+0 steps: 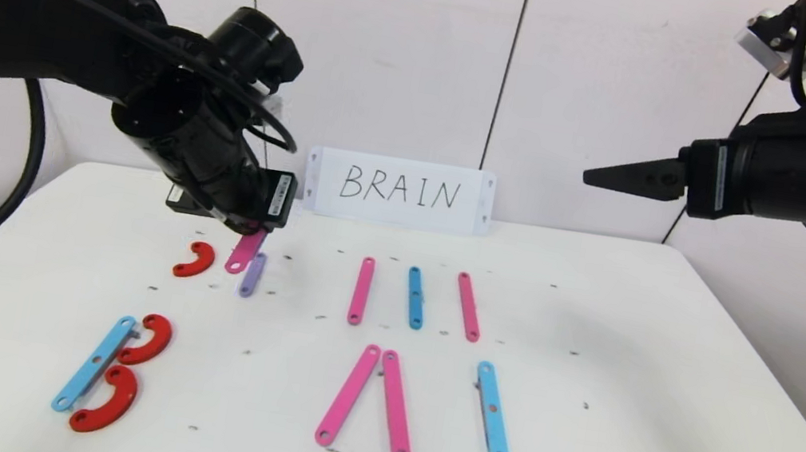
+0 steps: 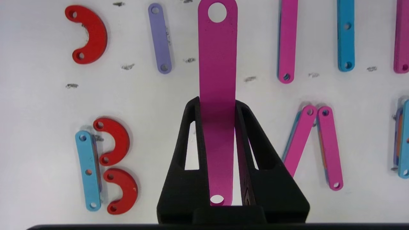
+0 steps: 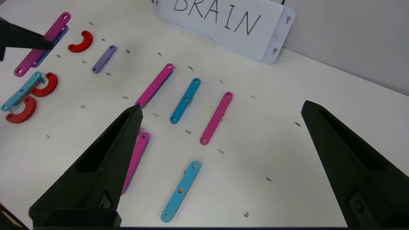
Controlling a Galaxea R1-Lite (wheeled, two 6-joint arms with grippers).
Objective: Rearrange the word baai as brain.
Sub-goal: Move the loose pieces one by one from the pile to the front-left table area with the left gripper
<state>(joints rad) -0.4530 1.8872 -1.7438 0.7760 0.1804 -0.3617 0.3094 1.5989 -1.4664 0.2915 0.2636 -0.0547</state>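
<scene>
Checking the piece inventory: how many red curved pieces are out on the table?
3. One red curve lies at the far left beside the short purple bar. Two more, upper and lower, sit against the light-blue bar at the near left. None look hidden.

Bright, even light from above falls on the white worktop [image 1: 597,329], which shows no glare. Shadows are soft and short: a faint grey patch lies just under the left pincer [image 1: 252,230], and thin dark edges hug the bars beside it. The right pincer [image 3: 220,166] looms large and slightly soft-edged close to its camera.
</scene>
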